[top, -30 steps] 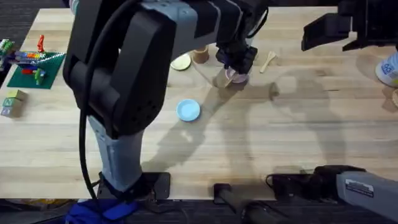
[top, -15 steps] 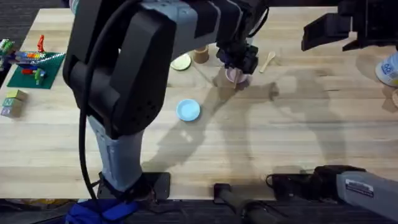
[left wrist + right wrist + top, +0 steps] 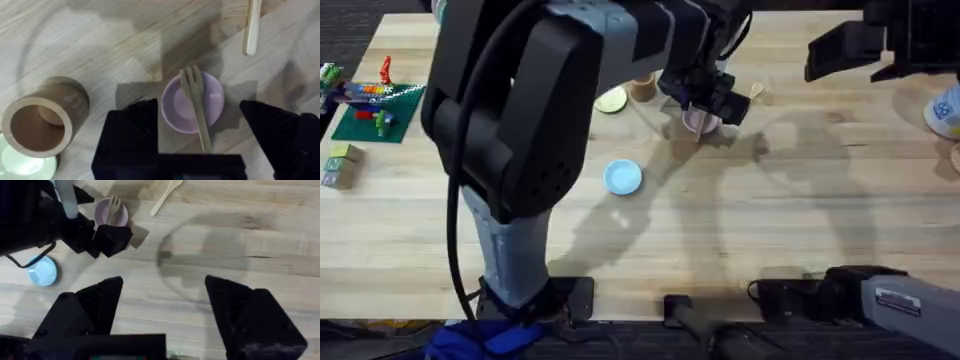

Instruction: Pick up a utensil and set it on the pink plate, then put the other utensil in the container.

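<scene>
The utensil, a small wooden fork (image 3: 193,86), lies across the pink plate (image 3: 216,102) with its handle end hanging over the rim. My left gripper (image 3: 197,104) hovers open just above them, one finger on each side and nothing held. From overhead, the left gripper (image 3: 710,95) partly covers the pink plate (image 3: 696,123). The wooden spoon (image 3: 252,25) lies on the table beyond the plate. The brown container (image 3: 42,122) stands upright and empty beside the plate. My right gripper (image 3: 164,280) is open and high above the table, at the far right (image 3: 825,55).
A blue plate (image 3: 623,177) sits nearer the table's middle. A pale yellow plate (image 3: 611,100) rests by the container (image 3: 642,88). Toy bricks (image 3: 370,100) and blocks (image 3: 340,165) lie at the left edge. A cup (image 3: 945,110) stands at the right edge.
My left gripper has opened over the pink plate. The right arm has not moved.
</scene>
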Available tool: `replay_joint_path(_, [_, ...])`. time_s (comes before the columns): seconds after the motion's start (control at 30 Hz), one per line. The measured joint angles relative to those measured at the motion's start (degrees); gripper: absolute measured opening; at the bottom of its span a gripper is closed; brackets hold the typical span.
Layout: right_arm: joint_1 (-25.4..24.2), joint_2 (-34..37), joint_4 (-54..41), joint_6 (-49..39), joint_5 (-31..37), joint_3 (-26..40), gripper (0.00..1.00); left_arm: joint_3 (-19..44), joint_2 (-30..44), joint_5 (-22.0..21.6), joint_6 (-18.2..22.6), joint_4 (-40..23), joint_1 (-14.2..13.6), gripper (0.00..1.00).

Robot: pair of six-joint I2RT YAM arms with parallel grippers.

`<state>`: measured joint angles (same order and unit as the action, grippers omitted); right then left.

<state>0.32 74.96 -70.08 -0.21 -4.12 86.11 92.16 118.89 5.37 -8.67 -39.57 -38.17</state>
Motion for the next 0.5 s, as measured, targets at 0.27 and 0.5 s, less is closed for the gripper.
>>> replay_joint_path(0.27, [0.00, 0.01, -0.02, 0.00, 0.01, 0.00, 0.996, 0.40, 0.00, -0.03, 0.02, -0.92, 0.00, 0.996])
replay_joint_path(0.5, [0.00, 0.01, 0.00, 0.00, 0.00, 0.00, 0.996, 4.03, -0.46, -2.86, 0.02, -5.26, 0.10, 0.995])
